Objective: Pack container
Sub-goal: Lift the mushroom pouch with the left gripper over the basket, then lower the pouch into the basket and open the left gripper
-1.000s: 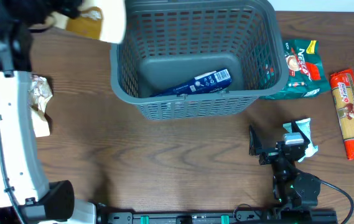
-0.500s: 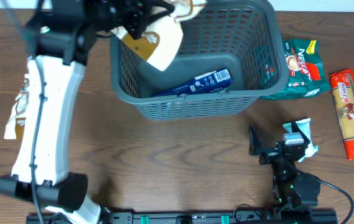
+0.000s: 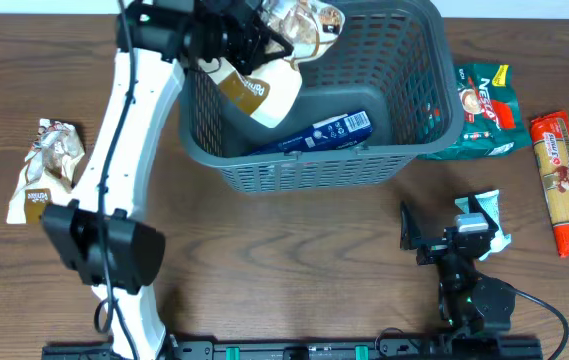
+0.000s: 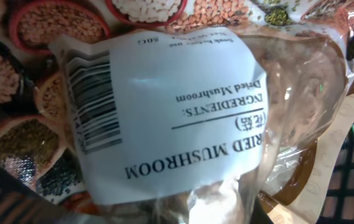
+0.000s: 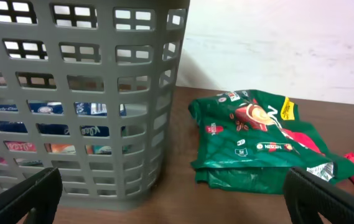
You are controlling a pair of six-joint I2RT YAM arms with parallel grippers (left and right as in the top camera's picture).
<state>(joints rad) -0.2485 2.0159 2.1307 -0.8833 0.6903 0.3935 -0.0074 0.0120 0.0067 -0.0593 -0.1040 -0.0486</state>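
**Mushroom packet held over the basket's corner**

Seen from above, the grey basket sits upper centre on the brown counter. It is upright, its mouth facing the camera, and its long axis runs left to right across the frame. 1 blue packet lies slantwise on its floor. The left hand, clamped on a dried mushroom packet, holds it above the basket's upper left corner, probably to drop it in. The right hand rests lower right, fingers apart, empty. A green bag and a red pasta packet wait at right.
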